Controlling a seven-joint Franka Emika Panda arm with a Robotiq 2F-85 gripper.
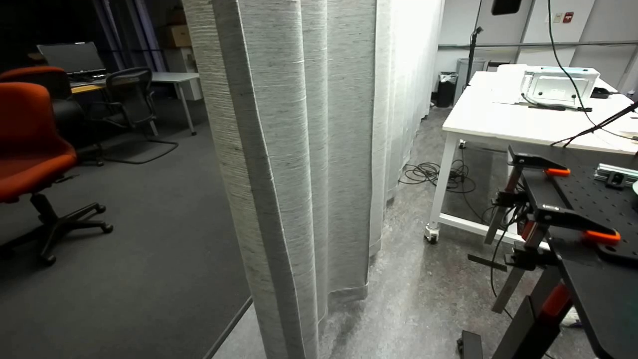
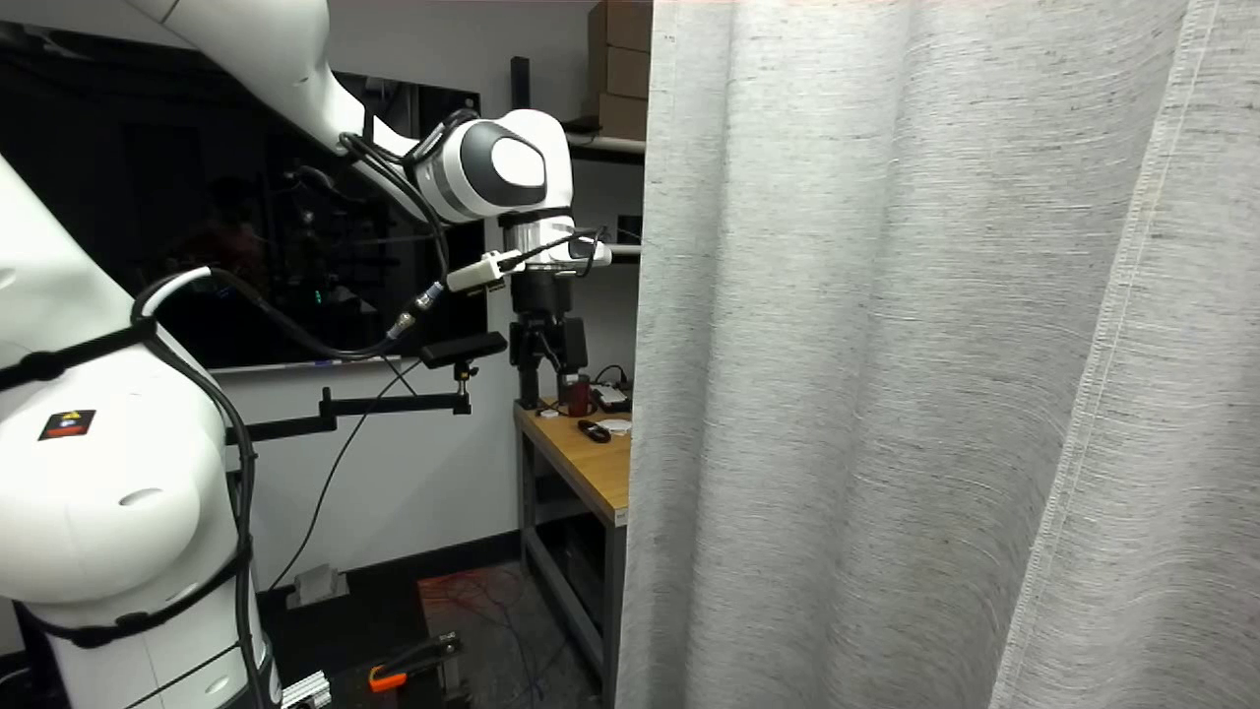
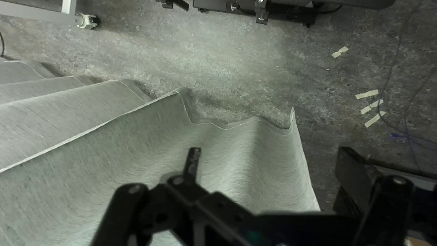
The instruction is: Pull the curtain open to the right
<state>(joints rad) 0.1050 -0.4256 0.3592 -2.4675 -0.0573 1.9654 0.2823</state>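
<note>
The light grey-white curtain (image 1: 344,149) hangs in vertical pleats down to the floor, and in an exterior view the curtain (image 2: 847,374) fills the right half. My gripper (image 2: 549,394) points down, just left of the curtain's edge in that picture, with its fingers apart. From the wrist view, my gripper (image 3: 269,150) is spread wide. Curtain fabric (image 3: 235,160) shows between and below the fingers, its free edge running nearer the right-hand finger. Neither finger is closed on the cloth; how far it lies from them I cannot tell. The curtain's top is out of view.
A black tabletop (image 1: 613,284) with orange-handled clamps and a white table (image 1: 478,127) stand beside the curtain. Loose cables (image 1: 428,174) lie on the floor. A red chair (image 1: 30,134) is on the far side. A wooden bench (image 2: 596,473) appears behind the gripper.
</note>
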